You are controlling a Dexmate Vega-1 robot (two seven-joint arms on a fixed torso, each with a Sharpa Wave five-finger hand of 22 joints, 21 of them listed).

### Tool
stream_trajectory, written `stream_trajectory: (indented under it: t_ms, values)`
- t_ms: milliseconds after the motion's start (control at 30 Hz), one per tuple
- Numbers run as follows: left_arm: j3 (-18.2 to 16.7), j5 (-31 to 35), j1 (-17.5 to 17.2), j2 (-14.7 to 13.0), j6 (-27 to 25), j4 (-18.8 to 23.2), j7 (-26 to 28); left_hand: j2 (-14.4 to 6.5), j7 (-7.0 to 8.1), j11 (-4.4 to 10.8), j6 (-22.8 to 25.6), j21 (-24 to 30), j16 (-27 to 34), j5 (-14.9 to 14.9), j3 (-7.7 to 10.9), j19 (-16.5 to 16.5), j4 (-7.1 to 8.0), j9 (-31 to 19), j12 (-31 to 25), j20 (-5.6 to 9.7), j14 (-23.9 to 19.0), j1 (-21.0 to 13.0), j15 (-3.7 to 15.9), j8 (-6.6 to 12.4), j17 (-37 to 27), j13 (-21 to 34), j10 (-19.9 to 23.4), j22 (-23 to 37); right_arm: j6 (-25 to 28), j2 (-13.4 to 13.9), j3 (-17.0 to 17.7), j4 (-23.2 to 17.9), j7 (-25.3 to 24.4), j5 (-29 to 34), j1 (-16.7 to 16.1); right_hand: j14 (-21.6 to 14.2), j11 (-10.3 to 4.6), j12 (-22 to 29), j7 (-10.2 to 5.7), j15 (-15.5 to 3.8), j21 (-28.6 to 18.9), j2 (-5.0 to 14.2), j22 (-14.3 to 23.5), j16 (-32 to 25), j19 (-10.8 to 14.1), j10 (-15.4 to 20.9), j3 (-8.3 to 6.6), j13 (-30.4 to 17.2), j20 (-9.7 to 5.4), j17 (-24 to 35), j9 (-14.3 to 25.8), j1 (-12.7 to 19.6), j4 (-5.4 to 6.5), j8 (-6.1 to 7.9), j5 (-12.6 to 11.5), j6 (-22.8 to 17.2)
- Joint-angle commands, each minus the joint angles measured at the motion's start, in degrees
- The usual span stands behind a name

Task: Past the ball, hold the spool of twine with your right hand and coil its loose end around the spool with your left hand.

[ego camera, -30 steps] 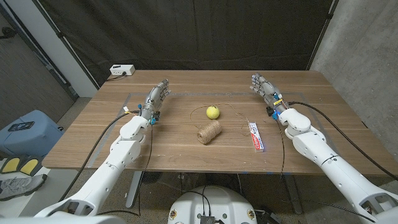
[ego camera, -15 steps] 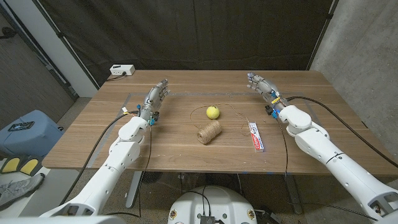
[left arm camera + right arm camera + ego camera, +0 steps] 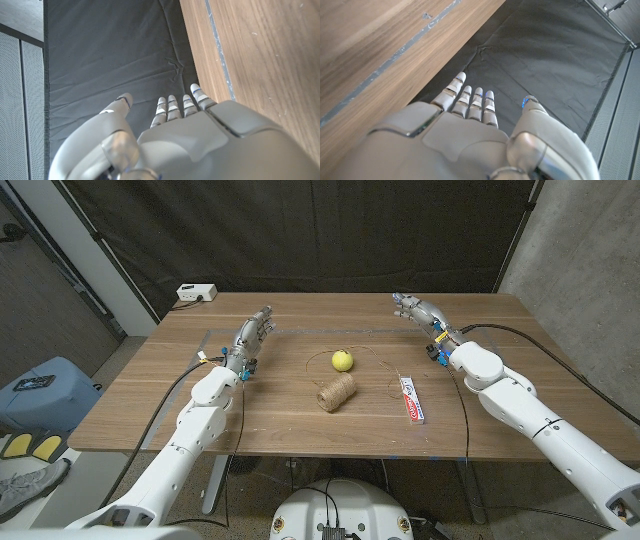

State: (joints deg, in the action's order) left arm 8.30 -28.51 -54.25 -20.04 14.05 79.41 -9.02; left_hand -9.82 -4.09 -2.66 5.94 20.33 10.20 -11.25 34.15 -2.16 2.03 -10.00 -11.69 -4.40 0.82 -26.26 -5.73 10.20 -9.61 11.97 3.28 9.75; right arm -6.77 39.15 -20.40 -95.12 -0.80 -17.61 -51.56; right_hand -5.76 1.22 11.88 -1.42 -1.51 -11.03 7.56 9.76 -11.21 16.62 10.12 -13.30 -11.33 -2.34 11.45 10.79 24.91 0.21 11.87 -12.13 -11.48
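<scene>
A spool of twine (image 3: 337, 392) lies on its side near the middle of the wooden tabletop (image 3: 150, 395). Its loose end (image 3: 372, 360) trails away in a thin loop over the wood, curving around a yellow ball (image 3: 342, 360) that sits just beyond the spool, toward the far edge. To the spool's right, apart from it, lies a toothpaste tube (image 3: 411, 398), with the twine's strand running close by its far end.

The left hand (image 3: 251, 336) is at the left side of the tabletop, well apart from the spool, with its fingers straight, close together and pointing toward the far edge; it holds nothing. In the left wrist view the same hand (image 3: 175, 130) shows its fingers extended side by side past the table's edge, thumb set apart.

The right hand (image 3: 418, 312) is near the far right part of the tabletop, also well away from the spool, fingers stretched out and empty. The right wrist view shows this hand (image 3: 470, 125) with straight fingers over the edge of the wood.

A white box (image 3: 197, 293) with a cable sits at the far left corner.
</scene>
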Motion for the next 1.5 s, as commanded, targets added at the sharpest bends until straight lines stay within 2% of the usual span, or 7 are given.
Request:
stream_trajectory:
  t_ms: [33, 600, 667, 800, 933, 1133, 1500]
  values:
    - [0.20, 0.54, 0.74, 0.54, -0.48, -0.32, 0.07, -0.02, -0.12, -0.29, 0.48, -0.22, 0.10, -0.22, 0.04, -0.10, -0.48, -0.24, -0.55, -0.15, -0.22, -0.88, -0.25, 0.51, -0.03, -0.04, 0.38, 0.13, 1.71, 4.00, -1.33, -3.34, 1.08, 3.41, 1.89, -0.18, -0.25, 0.14, 0.21, 0.18, 0.08, 0.02, 0.06, -0.13, -0.11, 0.58, -0.09, -0.25, -0.34, -0.06, 0.21, 1.03, -0.56, -0.07, 0.30, -0.54]
    - [0.68, 1.41, 1.38, 0.86, -1.61, -0.20, 1.58, -0.07, 0.06, -0.49, 1.02, -0.65, 0.09, -0.30, 0.26, -0.31, -1.34, -0.27, -0.62, -0.15, -0.35, -1.16, -0.14, 0.62, -0.01, -0.15, 0.57, 0.15, 1.70, 8.16, -4.53, -4.43, 4.84, 7.03, 5.69, -0.21, -0.64, 0.08, -0.11, 0.58, 0.23, -0.08, 0.06, -0.23, -0.70, 0.70, -0.53, -0.27, 0.06, -0.13, 0.23, 2.25, -1.91, -0.19, 0.70, -0.47]
    - [0.65, 1.42, 1.36, 1.02, -1.66, -0.11, 1.92, -0.08, 0.06, -0.50, 1.08, -0.69, 0.09, -0.31, 0.28, -0.32, -1.40, -0.27, -0.61, -0.17, -0.36, -1.18, -0.15, 0.63, -0.01, -0.16, 0.55, 0.15, 0.48, 8.31, -4.84, -4.07, 4.39, 7.81, 5.77, -0.71, -0.90, 0.12, -0.26, 1.54, 0.11, -0.02, 0.10, -0.52, -0.61, 0.91, -0.74, -0.31, 1.18, -0.07, 0.25, 2.78, -2.52, -0.16, 0.92, -0.62]
    - [0.90, 1.67, 1.31, 1.37, -1.88, 0.21, 2.57, -0.06, 0.11, -0.73, 1.13, -0.79, 0.09, -0.32, 0.29, -0.36, -1.60, -0.28, -0.62, -0.15, -0.38, -1.22, -0.16, 0.62, -0.01, -0.18, 0.56, 0.15, -0.45, 10.04, -5.79, -4.30, 5.84, 9.36, 6.85, -0.95, -1.48, 0.18, -0.59, 1.48, -0.03, -0.02, 0.13, -0.64, -0.34, 1.16, -0.96, -0.34, 1.44, -0.06, 0.26, 3.33, -3.10, -0.14, 1.07, -0.72]
    - [1.14, 1.91, 1.25, 1.76, -2.04, 0.64, 3.30, -0.06, 0.15, -0.76, 1.17, -0.88, 0.07, -0.33, 0.30, -0.42, -1.76, -0.29, -0.63, -0.16, -0.34, -1.26, -0.17, 0.61, -0.01, -0.19, 0.58, 0.16, -1.06, 11.95, -6.61, -5.11, 7.06, 11.02, 7.80, -0.91, -1.21, 0.07, -0.52, 1.38, -0.06, -0.36, 0.13, -0.61, -0.30, 0.97, -1.13, -0.37, 1.40, -0.10, 0.27, 4.00, -3.83, -0.22, 1.22, -0.51]
    - [1.22, 2.18, 0.56, 1.96, -2.53, 1.62, 4.47, -0.05, 0.14, -0.78, 1.21, -1.01, 0.06, -0.33, 0.26, -0.44, -1.95, -0.30, -0.61, -0.12, -0.31, -1.26, -0.26, 0.60, -0.01, -0.21, 0.54, 0.16, -1.08, 14.44, -7.80, -6.47, 8.19, 13.60, 9.18, -0.58, 0.70, -0.10, -0.17, 1.95, -0.06, -1.02, 0.15, -0.53, -0.43, 0.53, -1.31, -0.46, 1.80, -0.07, 0.32, 5.14, -5.26, -0.28, 1.60, -0.34]
    - [0.58, 2.51, -1.76, 1.81, -2.95, 3.83, 6.13, 0.07, 0.11, -1.17, 1.27, -1.39, 0.03, -0.32, 0.05, -0.53, -2.41, -0.32, -0.62, 0.12, -0.14, -1.17, -0.25, 0.54, -0.05, -0.25, 0.51, 0.18, 0.30, 17.41, -10.08, -8.76, 10.40, 16.60, 11.27, -0.86, 2.12, 0.09, 1.59, 2.81, -0.25, -1.69, 0.16, -0.68, 0.06, 0.95, -1.33, -0.57, 2.92, -0.03, 0.41, 5.98, -6.50, -0.19, 1.86, -0.59]
